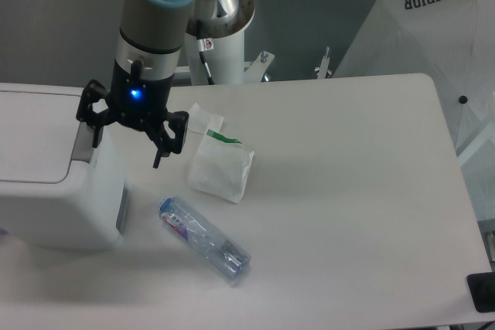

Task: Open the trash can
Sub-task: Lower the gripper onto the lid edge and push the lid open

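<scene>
1. A pale tabletop (348, 214) fills most of the view, with a grey wall behind it and a white umbrella-like reflector printed "SUPERIOR" (433, 28) at the upper right.
2. The large white boxy plastic trash can (54, 191) stands at the left edge of the tabletop, its flat lid (35, 137) lying closed; the task looks barely begun.
3. The black two-finger gripper (130, 143) hangs at the can's right end, jaws spread wide and holding nothing, one finger over the grey push tab (82, 143).
4. Judged from this, pressing the tab and getting the lid up are both left to do.
5. Whether the finger touches the tab cannot be told; the can's left side is cut off.
6. A crumpled clear plastic bottle (205, 239) and a white paper packet (219, 166) lie nearby.
</scene>
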You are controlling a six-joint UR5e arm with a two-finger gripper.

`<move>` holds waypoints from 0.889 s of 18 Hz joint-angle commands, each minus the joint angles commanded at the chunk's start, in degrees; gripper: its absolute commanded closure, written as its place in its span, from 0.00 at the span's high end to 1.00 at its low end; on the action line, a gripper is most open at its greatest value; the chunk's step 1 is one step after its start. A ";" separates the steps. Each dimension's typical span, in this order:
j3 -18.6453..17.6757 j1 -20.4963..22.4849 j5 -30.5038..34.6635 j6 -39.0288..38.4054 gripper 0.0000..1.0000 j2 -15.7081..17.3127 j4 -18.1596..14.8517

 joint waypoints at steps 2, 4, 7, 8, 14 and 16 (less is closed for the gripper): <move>0.00 0.00 -0.09 0.00 1.00 0.00 -0.09; 0.09 -0.35 -0.09 -0.09 1.00 0.09 -0.09; 0.18 -1.05 -0.09 -0.09 1.00 0.26 -0.09; 0.09 -1.06 -0.09 -0.17 1.00 0.44 -0.09; -0.09 -1.23 0.00 -0.53 1.00 0.09 -0.09; -0.09 -1.32 0.09 -0.53 1.00 -0.17 0.00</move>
